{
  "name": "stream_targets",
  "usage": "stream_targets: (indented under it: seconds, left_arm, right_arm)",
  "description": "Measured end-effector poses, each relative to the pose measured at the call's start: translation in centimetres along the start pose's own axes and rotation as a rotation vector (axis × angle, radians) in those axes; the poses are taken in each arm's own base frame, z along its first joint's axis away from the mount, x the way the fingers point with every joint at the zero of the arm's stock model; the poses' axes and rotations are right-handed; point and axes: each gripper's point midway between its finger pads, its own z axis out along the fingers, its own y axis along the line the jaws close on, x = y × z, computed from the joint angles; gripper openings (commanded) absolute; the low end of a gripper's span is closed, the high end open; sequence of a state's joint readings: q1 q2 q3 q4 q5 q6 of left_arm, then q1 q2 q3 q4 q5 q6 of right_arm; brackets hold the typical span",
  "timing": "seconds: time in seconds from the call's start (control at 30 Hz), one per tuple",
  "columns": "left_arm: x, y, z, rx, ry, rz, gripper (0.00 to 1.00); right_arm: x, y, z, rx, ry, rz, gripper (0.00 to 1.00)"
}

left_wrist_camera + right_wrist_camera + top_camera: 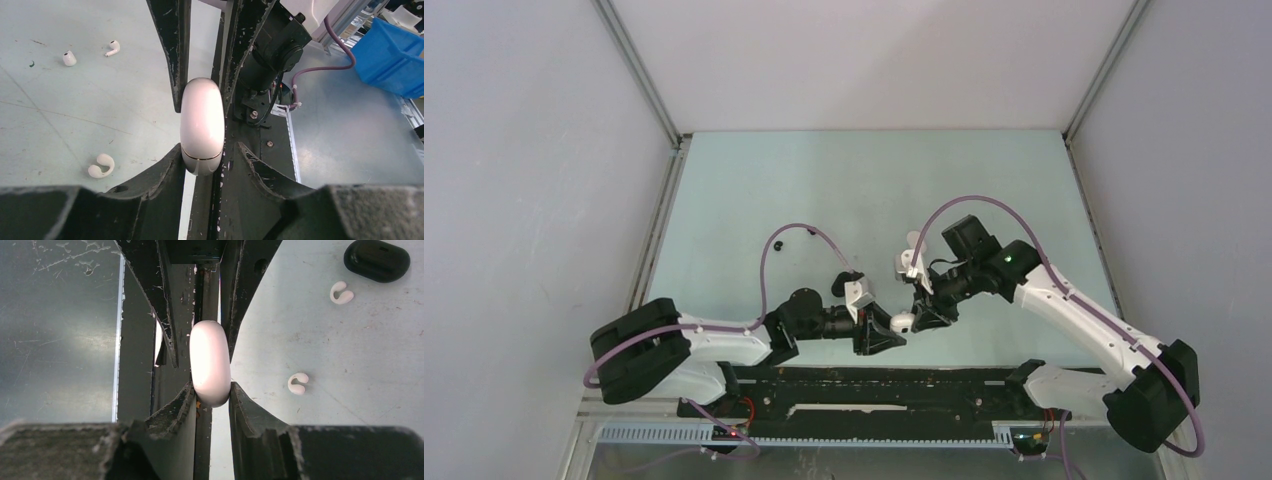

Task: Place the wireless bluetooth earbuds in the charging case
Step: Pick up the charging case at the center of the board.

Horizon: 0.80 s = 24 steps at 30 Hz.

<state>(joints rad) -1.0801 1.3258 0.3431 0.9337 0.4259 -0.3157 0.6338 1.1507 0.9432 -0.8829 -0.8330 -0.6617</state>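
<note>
The left claw (207,146) is part open around a glossy white pill-shaped plastic charging case (201,125). The right claw (211,385) grips the same case from the opposite end. The 2 claws meet at about 6 o'clock on the pale green surface (754,200) in the top view. A thin seam rings the case near one end, and its lid looks shut.

From the left wrist, a rounded white plastic earbud (69,58) and a stemmed white earbud (113,48) lie near each other on the surface at 10 o'clock from the case. A hooked white earbud (101,166) lies at 8 o'clock.

From the right wrist, an upper hooked earbud (341,292) lies at 2 o'clock and a lower hooked earbud (298,383) at 3 o'clock. A black oval plastic case (376,259) sits at 2 o'clock, near the upper one.
</note>
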Motion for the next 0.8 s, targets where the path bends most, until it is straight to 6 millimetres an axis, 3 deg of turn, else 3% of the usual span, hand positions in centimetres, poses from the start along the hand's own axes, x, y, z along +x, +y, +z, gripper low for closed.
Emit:
stream_targets:
  seconds: [0.2, 0.4, 0.5, 0.8]
  left_arm:
    - [-0.17, 0.12, 0.32, 0.0, 0.0, -0.013, 0.35]
    - [0.13, 0.23, 0.5, 0.001, 0.012, -0.022, 0.11]
    - [0.32, 0.32, 0.73, 0.005, 0.023, -0.026, 0.07]
    - [0.21, 0.8, 0.72, -0.01, 0.013, 0.031, 0.0]
  right_arm:
    - [0.09, 0.08, -0.04, 0.004, -0.002, -0.004, 0.12]
    - [0.35, 0.16, -0.01, 0.003, 0.004, 0.002, 0.15]
    - [0.6, 0.12, -0.07, 0.009, 0.015, 0.011, 0.18]
    - [0.22, -0.2, -0.47, 0.014, -0.021, 0.03, 0.55]
